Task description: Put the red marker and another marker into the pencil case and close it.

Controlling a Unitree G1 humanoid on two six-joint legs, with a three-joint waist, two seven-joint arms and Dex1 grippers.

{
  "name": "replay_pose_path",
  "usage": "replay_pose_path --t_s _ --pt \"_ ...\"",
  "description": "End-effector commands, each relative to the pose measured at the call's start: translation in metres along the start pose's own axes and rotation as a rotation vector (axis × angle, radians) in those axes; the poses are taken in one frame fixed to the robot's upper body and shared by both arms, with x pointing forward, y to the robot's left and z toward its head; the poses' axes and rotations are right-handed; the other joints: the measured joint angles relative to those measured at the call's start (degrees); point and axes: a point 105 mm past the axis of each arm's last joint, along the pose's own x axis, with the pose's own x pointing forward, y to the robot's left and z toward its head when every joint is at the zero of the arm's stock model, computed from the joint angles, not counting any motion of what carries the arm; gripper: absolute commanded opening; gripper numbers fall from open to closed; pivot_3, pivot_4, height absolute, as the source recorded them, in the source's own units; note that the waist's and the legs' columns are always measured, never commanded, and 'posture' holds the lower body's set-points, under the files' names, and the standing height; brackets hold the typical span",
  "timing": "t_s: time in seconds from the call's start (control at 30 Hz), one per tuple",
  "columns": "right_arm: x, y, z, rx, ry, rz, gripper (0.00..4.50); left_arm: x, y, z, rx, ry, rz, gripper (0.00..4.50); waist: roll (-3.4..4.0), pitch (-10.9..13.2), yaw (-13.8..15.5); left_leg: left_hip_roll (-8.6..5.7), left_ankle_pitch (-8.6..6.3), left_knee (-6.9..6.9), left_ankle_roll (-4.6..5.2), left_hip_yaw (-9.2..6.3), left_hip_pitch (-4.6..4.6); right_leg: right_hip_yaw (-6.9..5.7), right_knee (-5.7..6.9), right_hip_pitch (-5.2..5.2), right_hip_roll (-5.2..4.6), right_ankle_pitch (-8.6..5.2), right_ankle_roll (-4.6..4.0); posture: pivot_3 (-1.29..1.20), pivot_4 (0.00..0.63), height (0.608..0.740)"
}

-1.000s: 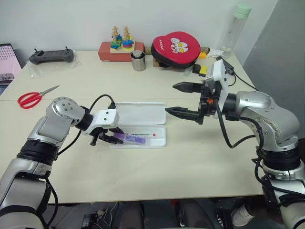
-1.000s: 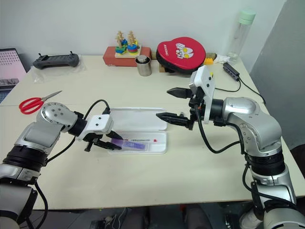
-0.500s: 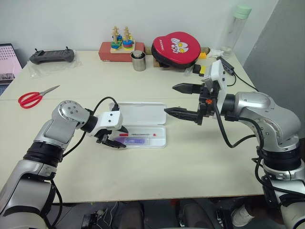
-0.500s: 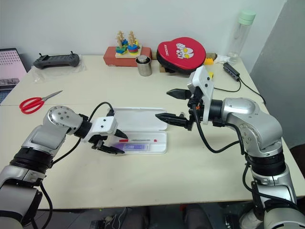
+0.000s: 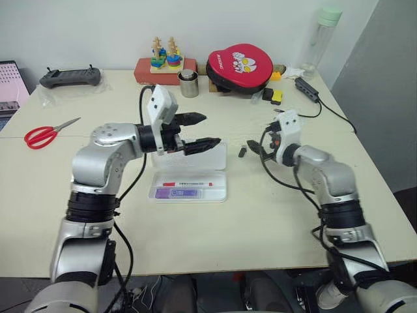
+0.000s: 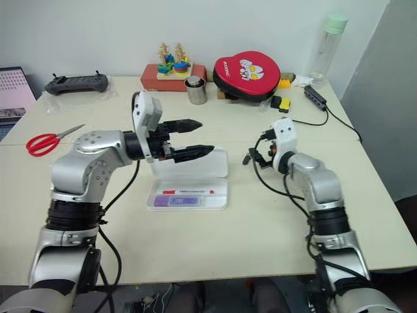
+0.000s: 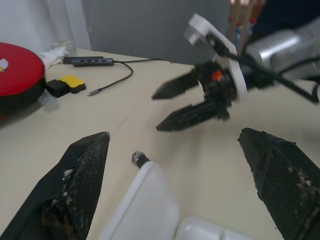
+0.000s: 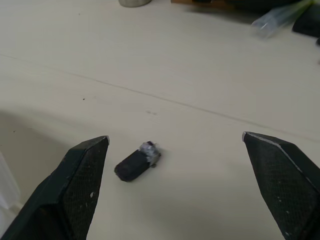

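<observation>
Both markers are lying in the case (image 5: pixel 189 189) tray: red marker (image 5: pixel 187 184), purple marker (image 5: pixel 177 193) just at its 6 o'clock. Closing is pending. Left gripper (image 5: pixel 199 130), jaws spread, is hovering by the raised lid; right gripper (image 5: pixel 251 150), probably spread too, is coming down at 3 o'clock. Next: pushing the lid down.

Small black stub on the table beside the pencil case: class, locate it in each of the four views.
Left eye view: small black stub between the pencil case lid and the right gripper.
Right eye view: same spot.
Left wrist view: just past the lid's corner.
Right wrist view: ahead, between its open fingers.
Shared landmark: the raised lid.
</observation>
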Motion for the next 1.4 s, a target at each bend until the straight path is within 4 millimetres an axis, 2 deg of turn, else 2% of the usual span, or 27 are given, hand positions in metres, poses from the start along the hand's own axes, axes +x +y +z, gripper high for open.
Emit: replay_pose_path --t_s 0.03,0.23,0.33,0.43,0.57,0.8,0.97,1.03,1.07,1.17,1.27,1.33,1.4 --pt "0.013 0.009 0.013 0.029 -0.054 -0.044 4.50 0.008 0.001 0.016 0.075 -0.039 0.051 4.44 0.00 0.0 0.0 0.00 0.00 0.00 0.00 0.01 0.00 0.00 0.00 0.00 0.00 0.00 0.00 0.00 0.150 0.740" --pt "0.034 0.017 -0.012 0.069 0.021 -0.095 4.50 0.017 0.007 0.011 0.092 -0.015 0.092 4.44 0.00 0.0 0.1 -0.01 0.00 0.00 0.00 0.00 0.02 0.00 -0.01 0.02 -0.01 0.02 0.02 0.00 0.150 0.740" --pt "0.037 0.007 -0.033 -0.007 0.108 -0.169 4.50 0.021 0.011 0.012 0.098 -0.023 0.120 4.44 0.00 0.0 0.2 -0.03 0.00 0.00 0.00 0.00 0.00 0.00 -0.02 0.02 -0.02 0.02 0.02 0.00 0.150 0.740" --pt "0.038 -0.001 -0.039 -0.019 0.118 -0.213 4.50 0.024 0.014 0.014 0.099 -0.041 0.139 4.44 -0.01 0.0 0.5 -0.04 0.00 0.01 0.00 -0.01 0.01 -0.03 -0.03 0.05 -0.03 0.03 0.04 0.00 0.150 0.740" --pt "0.037 -0.009 -0.034 -0.013 0.090 -0.248 3.76 0.028 0.013 0.016 0.100 -0.055 0.136 4.50 -0.01 0.0 0.6 -0.05 0.00 0.02 -0.01 -0.01 0.03 -0.01 -0.02 0.08 -0.04 0.05 0.08 0.00 0.150 0.740" --pt "0.034 -0.012 -0.027 -0.007 0.070 -0.257 1.96 0.032 0.016 0.020 0.109 -0.068 0.142 4.50 -0.01 0.0 0.6 -0.05 0.01 0.03 -0.01 -0.01 0.03 0.00 -0.03 0.08 -0.03 0.07 0.10 0.00 0.150 0.740" --pt "0.033 -0.014 -0.028 0.004 0.066 -0.264 0.86 0.034 0.018 0.021 0.113 -0.080 0.144 4.50 -0.01 0.0 0.6 -0.05 0.00 0.03 -0.01 0.00 0.03 0.00 -0.05 0.08 -0.03 0.07 0.10 0.00 0.150 0.740" --pt "0.032 -0.017 -0.025 0.004 0.050 -0.270 0.39 0.035 0.018 0.022 0.112 -0.087 0.142 4.50 -0.01 0.0 0.6 -0.05 0.00 0.03 -0.01 0.00 0.02 0.00 -0.05 0.08 -0.03 0.07 0.10 0.00 0.150 0.740" --pt "0.032 -0.018 -0.023 0.008 0.037 -0.265 0.29 0.036 0.019 0.022 0.112 -0.090 0.142 4.50 -0.01 0.0 0.7 -0.05 0.01 0.03 -0.01 0.00 0.02 0.00 -0.05 0.08 -0.03 0.07 0.10 0.00 0.150 0.740" --pt "0.030 -0.016 -0.007 0.010 -0.031 -0.221 0.29 0.036 0.019 0.022 0.111 -0.096 0.141 4.50 -0.01 0.0 0.7 -0.05 0.01 0.03 -0.01 0.00 0.01 0.00 -0.05 0.07 -0.03 0.07 0.10 0.00 0.150 0.740" --pt "0.023 -0.007 0.017 -0.079 -0.125 -0.127 0.29 0.029 0.017 0.023 0.111 -0.103 0.120 4.50 -0.01 0.0 0.7 -0.06 0.00 0.02 -0.01 0.01 -0.02 0.01 -0.06 0.03 -0.03 0.07 0.10 0.00 0.150 0.740" --pt "0.009 0.003 0.038 -0.131 -0.183 0.014 0.29 0.011 0.010 0.021 0.113 -0.096 0.062 4.50 0.01 0.0 0.3 -0.05 0.00 0.00 -0.01 0.01 -0.02 0.01 -0.07 0.02 -0.03 0.06 0.10 0.00 0.150 0.740" --pt "-0.011 0.018 0.049 -0.203 -0.209 0.193 0.29 -0.010 0.003 0.015 0.115 -0.055 0.010 4.50 0.02 0.0 -0.2 -0.05 0.00 -0.08 -0.01 0.04 -0.04 0.06 -0.08 -0.04 -0.03 0.06 0.10 0.00 0.150 0.740"
